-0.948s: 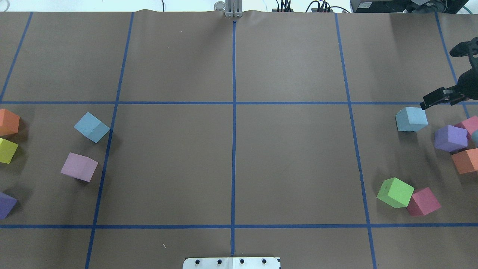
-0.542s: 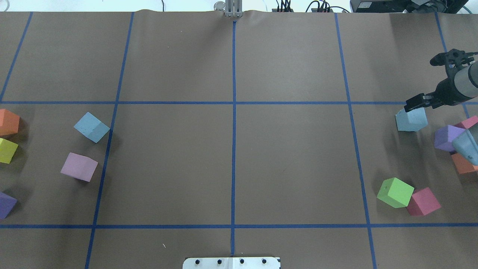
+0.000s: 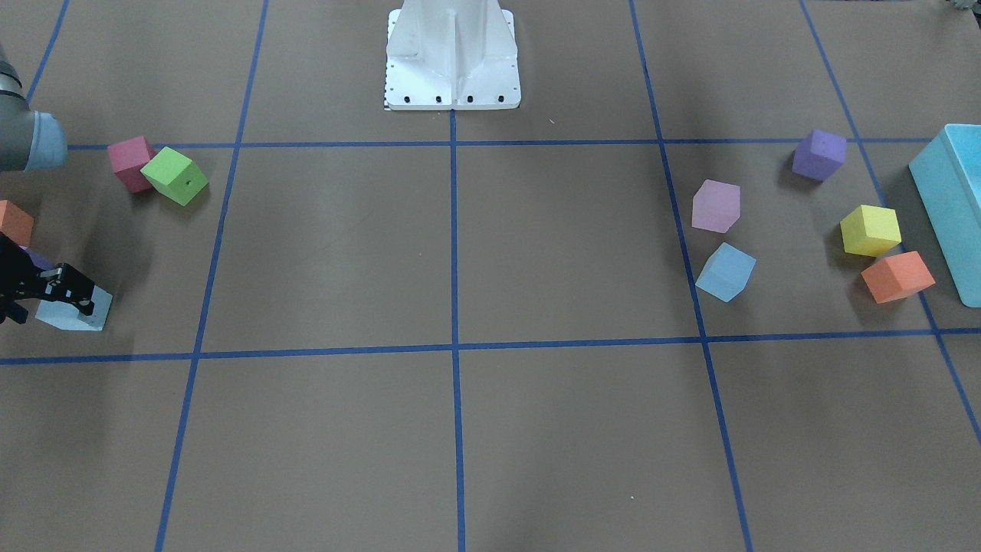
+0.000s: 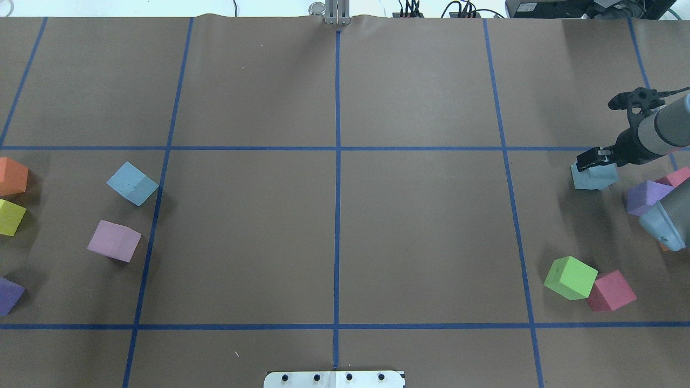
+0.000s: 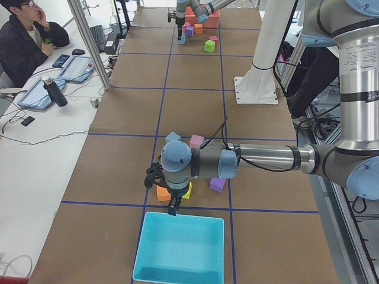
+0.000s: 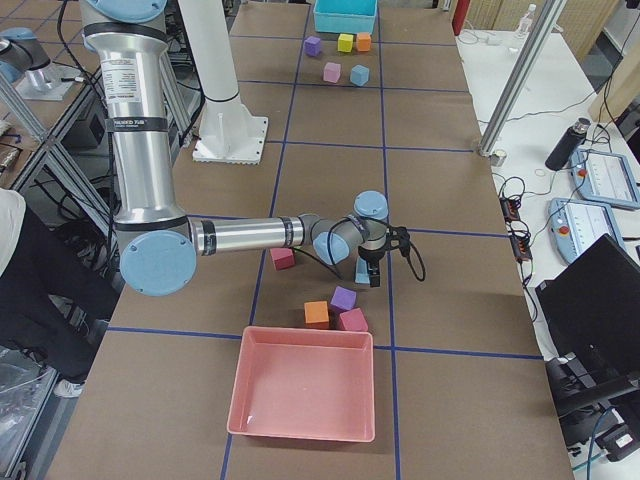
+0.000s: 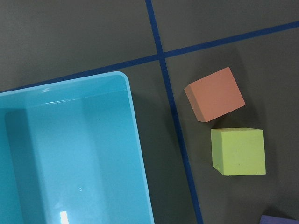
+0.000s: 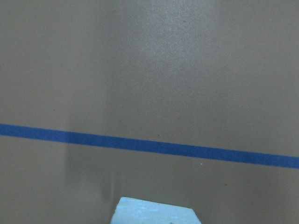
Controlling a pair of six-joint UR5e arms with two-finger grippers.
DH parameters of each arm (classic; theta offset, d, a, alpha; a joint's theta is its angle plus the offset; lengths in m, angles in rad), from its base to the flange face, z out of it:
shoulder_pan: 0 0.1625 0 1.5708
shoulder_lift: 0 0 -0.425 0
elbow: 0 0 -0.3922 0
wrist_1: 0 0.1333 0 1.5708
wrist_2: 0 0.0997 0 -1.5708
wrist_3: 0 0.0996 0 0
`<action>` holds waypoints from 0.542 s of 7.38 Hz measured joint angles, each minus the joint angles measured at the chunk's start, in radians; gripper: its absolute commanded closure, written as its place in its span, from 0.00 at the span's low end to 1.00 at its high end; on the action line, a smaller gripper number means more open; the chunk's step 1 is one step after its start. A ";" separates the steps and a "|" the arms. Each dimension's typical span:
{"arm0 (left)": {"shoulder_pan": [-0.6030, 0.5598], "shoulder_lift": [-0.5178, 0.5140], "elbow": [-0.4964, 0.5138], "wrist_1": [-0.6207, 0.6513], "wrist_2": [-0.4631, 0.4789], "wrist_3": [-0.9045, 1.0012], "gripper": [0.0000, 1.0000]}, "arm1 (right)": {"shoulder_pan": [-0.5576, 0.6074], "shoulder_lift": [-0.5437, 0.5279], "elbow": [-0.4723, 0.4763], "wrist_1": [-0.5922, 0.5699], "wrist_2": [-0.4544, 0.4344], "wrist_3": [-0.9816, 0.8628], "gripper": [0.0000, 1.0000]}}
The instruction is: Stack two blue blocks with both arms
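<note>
One sky-blue block point(image 4: 132, 183) lies on the table's left half, also in the front view point(image 3: 725, 271). The other blue block point(image 4: 593, 178) lies at the far right, also in the front view point(image 3: 73, 316) and at the bottom edge of the right wrist view point(image 8: 156, 212). My right gripper point(image 4: 593, 159) hangs directly over this block's top, open, its fingers just at the block point(image 3: 67, 290). My left gripper point(image 5: 172, 207) shows only in the exterior left view, above the far edge of the turquoise box. I cannot tell if it is open or shut.
A purple cube point(image 4: 644, 196), pink and orange cubes crowd the right blue block's right side. Green point(image 4: 570, 277) and red point(image 4: 611, 291) cubes lie nearer the base. A lilac cube point(image 4: 114, 241) sits by the left blue block. The turquoise box point(image 3: 954, 199) and a pink tray point(image 6: 305, 385) stand at the table's ends.
My right gripper has moved left and down, from beside the right blue block to directly over it. The right arm's wrist has come into view at the right edge.
</note>
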 measured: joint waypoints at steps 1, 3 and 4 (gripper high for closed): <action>0.000 -0.001 0.000 0.000 0.000 0.000 0.01 | -0.013 -0.002 -0.007 0.001 -0.014 0.004 0.94; 0.000 -0.001 0.000 -0.001 -0.001 0.000 0.01 | -0.023 -0.004 -0.006 0.002 -0.021 0.006 1.00; 0.000 0.000 0.001 -0.009 -0.001 -0.002 0.01 | -0.023 -0.003 0.012 0.001 -0.020 0.006 1.00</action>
